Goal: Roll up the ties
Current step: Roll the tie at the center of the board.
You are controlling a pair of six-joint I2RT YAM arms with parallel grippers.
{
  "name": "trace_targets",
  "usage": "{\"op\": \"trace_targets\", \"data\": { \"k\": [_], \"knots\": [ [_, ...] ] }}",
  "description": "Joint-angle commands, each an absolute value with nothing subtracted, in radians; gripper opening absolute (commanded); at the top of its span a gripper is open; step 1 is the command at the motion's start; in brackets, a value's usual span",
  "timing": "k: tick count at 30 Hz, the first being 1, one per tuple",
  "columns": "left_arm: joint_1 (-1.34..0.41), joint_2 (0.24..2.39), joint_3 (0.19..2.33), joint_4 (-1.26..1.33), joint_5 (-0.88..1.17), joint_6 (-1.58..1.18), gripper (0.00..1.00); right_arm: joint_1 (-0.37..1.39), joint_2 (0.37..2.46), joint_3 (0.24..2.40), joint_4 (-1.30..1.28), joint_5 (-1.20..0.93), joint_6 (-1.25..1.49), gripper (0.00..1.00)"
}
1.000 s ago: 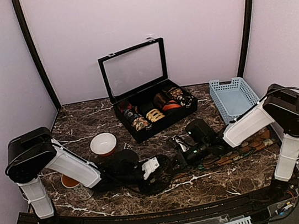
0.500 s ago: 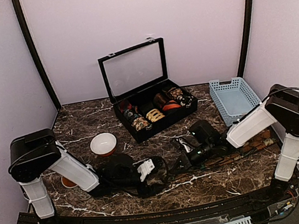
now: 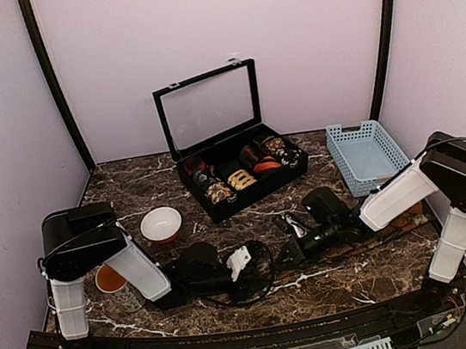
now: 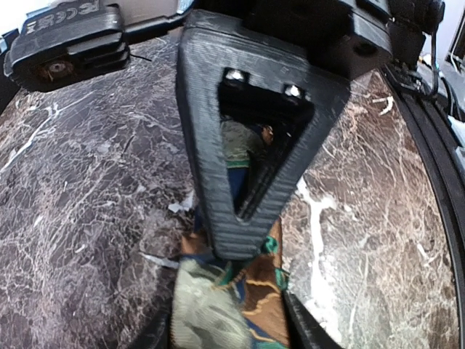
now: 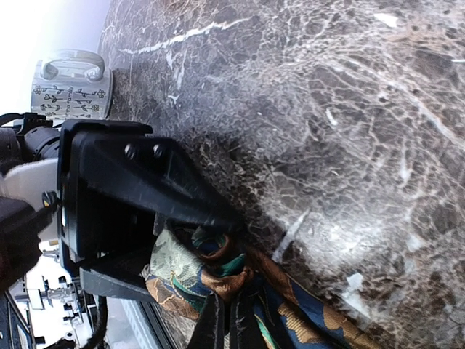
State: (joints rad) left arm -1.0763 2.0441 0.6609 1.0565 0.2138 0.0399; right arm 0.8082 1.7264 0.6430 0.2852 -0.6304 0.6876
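Left arm's shoulder is standing further in toward the middle than a second ago, and the left tool [image 3: 267, 262] is sitting closer to the right tool [image 5: 225, 323], the two nearly meeting low over the front of the worktop [image 3: 131, 189]. The right arm is lying further over the tie [image 3: 352, 250] than it was, so less of the flat strip is showing along the right front. The bunched end is sitting between the two tools. The right tool is staying clenched on a fold of it. The left tool's jaws are standing partway apart on either side of the wad, and I cannot tell whether they are pressing. My reading is that the roll is only just beginning, with most of the length still flat. Counting: one tie out on the worktop, one white bowl [image 3: 161, 224], one patterned mug [image 3: 109, 283], one blue basket [image 3: 347, 171] holding nothing visible, and one open display box [image 3: 249, 196] holding roughly eight fabric coils [image 3: 241, 179], too small to count exactly.
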Motion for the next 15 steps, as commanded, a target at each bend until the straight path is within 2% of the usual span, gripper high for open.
{"op": "trace_targets", "data": {
  "k": [1, 5, 7, 10, 12, 15],
  "knots": [
    [-1.080, 1.991, 0.638, 0.911, 0.147, 0.108, 0.39, 0.801, 1.726, 0.604, 0.210, -0.584, 0.681, 0.00],
    [-1.079, 1.900, 0.623, 0.779, 0.151, 0.171, 0.25, 0.811, 1.727, 0.616, 0.295, -0.654, 0.724, 0.00],
    [-1.080, 1.877, 0.622, 0.719, 0.148, 0.186, 0.22, 0.812, 1.727, 0.614, 0.356, -0.690, 0.762, 0.08],
    [-1.080, 1.874, 0.624, 0.669, 0.149, 0.193, 0.21, 0.812, 1.735, 0.612, 0.455, -0.733, 0.830, 0.28],
    [-1.080, 1.875, 0.627, 0.646, 0.156, 0.191, 0.20, 0.814, 1.752, 0.617, 0.508, -0.763, 0.865, 0.32],
    [-1.080, 1.874, 0.627, 0.625, 0.160, 0.192, 0.19, 0.824, 1.776, 0.635, 0.519, -0.778, 0.868, 0.32]
  ]
}}
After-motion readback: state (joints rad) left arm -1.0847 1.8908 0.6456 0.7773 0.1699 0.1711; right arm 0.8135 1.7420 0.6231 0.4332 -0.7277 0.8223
